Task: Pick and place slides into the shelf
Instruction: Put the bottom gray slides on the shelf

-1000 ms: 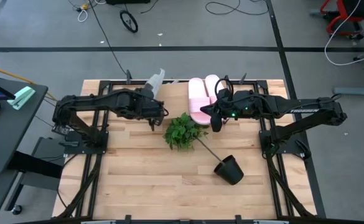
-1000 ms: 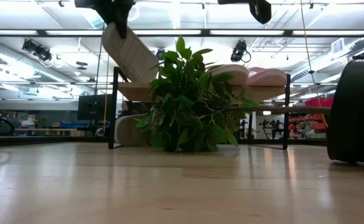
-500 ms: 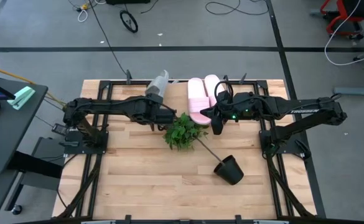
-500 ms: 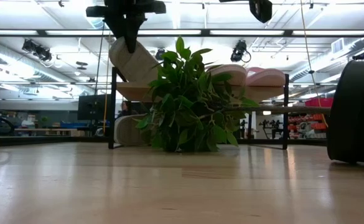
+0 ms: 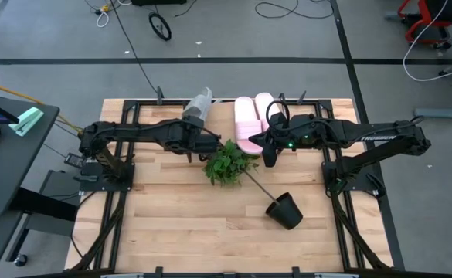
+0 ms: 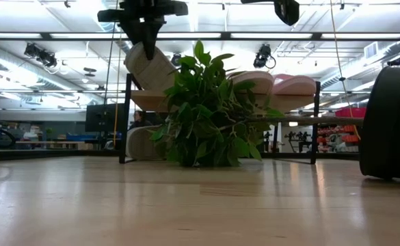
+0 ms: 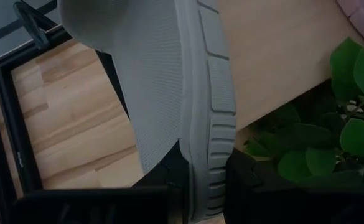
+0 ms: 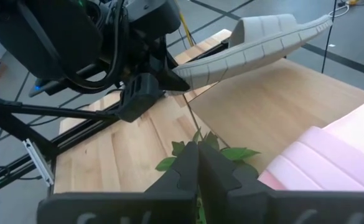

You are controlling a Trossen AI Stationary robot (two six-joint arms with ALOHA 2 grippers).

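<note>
My left gripper (image 5: 202, 144) is shut on a light grey slide (image 5: 197, 104), carried tilted over the left end of the shelf (image 5: 221, 116). The low view shows this slide (image 6: 150, 68) slanting above the shelf's plank (image 6: 288, 100). Two pale pink slides (image 5: 250, 120) lie side by side on the plank's right half. A second grey slide (image 6: 139, 143) sits on the table under the shelf. My right gripper (image 5: 268, 157) is shut and hovers over the green plant (image 5: 226, 162), touching nothing. My left gripper pinches the grey slide near one end (image 7: 208, 177), one finger (image 7: 167, 182) on the textured sole and the other (image 7: 247, 180) on the opposite face. The fingers come from above, pointing down. The slide is lifted, its free end (image 8: 312, 26) slanting up and away.
A toppled black pot (image 5: 285, 210) lies right of the table's middle, its stem running to the plant in front of the shelf. Black frame rails (image 5: 117, 166) border both table sides. Bare wood lies toward the near edge.
My left gripper has moved toward the table's right, carrying the grey slide closer to the shelf's plank and the plant. The slide has stayed tilted in the hold. My right arm has kept still.
</note>
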